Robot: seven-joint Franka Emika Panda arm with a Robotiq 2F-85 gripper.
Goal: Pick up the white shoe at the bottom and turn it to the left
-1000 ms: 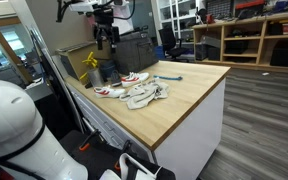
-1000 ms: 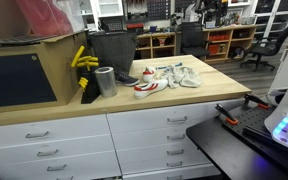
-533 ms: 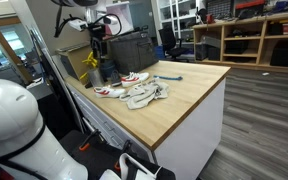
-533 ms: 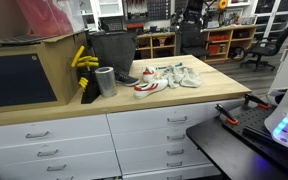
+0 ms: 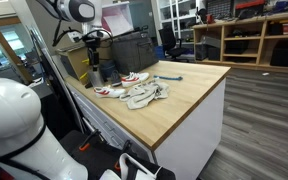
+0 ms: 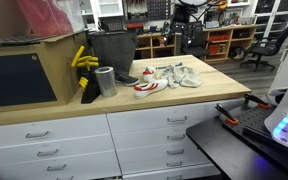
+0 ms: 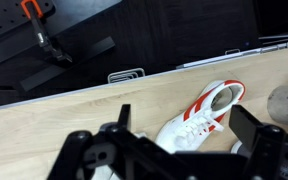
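Note:
Two white shoes with red stripes lie on the wooden counter (image 5: 189, 95). One shoe (image 5: 111, 91) is near the counter's front edge, the other shoe (image 5: 135, 77) lies behind it; both show in an exterior view (image 6: 148, 87) (image 6: 155, 72). In the wrist view one shoe (image 7: 199, 118) lies below and between my fingers. My gripper (image 7: 184, 112) is open and empty, well above the shoes (image 5: 93, 62) (image 6: 184, 38). A white edge (image 7: 101, 172) behind my right finger may be the sole of a dark shoe.
A crumpled grey-white cloth (image 5: 147, 95) (image 6: 180, 77) lies beside the shoes. A blue tool (image 5: 169, 78) lies farther along the counter. A black bin (image 6: 112, 48), a metal can (image 6: 106, 81) and yellow clamps (image 6: 82, 62) stand by the cardboard box (image 6: 24, 70).
My arm has swung sideways over the counter's back end and come lower toward the shoes. The shoes and the cloth have not moved.

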